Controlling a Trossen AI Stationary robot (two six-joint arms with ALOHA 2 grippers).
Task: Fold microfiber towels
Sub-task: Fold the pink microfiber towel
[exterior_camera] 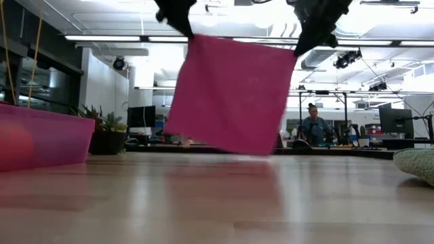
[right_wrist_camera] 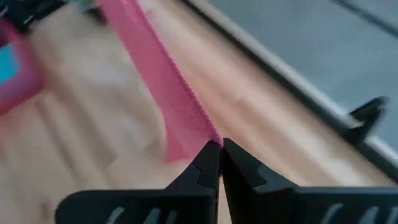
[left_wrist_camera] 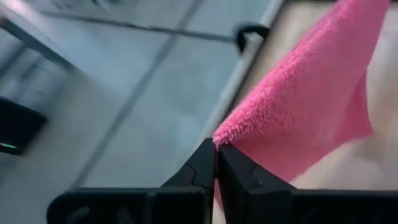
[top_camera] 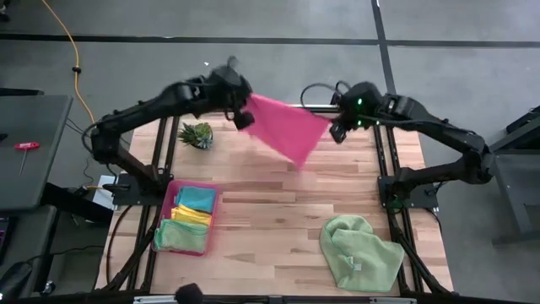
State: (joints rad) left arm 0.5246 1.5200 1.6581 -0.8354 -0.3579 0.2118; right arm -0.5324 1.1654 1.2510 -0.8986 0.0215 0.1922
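A hot pink towel [top_camera: 287, 127] hangs spread between my two grippers above the far half of the table, clear of the wood in the low view [exterior_camera: 234, 95]. My left gripper [top_camera: 245, 116] is shut on its far left corner, and my right gripper [top_camera: 336, 128] is shut on its far right corner. A pale green towel [top_camera: 359, 252] lies crumpled on the table at the near right. More folded towels, teal, yellow and pale green, lie in the pink tray [top_camera: 173, 198]. My left gripper pinches a top corner of the pink towel [left_wrist_camera: 225, 135] between its two fingertips [left_wrist_camera: 205, 163]. The cloth hangs below, clear of the table. My right gripper pinches the other top corner [right_wrist_camera: 210, 140] at its fingertips [right_wrist_camera: 235, 160]; the towel's top edge [right_wrist_camera: 163, 74] runs from it toward the other arm.
A small spiky green plant [top_camera: 197, 133] stands at the far left of the table, close under my left arm. The pink tray sits at the near left. Bare wood lies in the middle of the table [top_camera: 278, 203]. A person [exterior_camera: 313, 129] sits in the room far behind.
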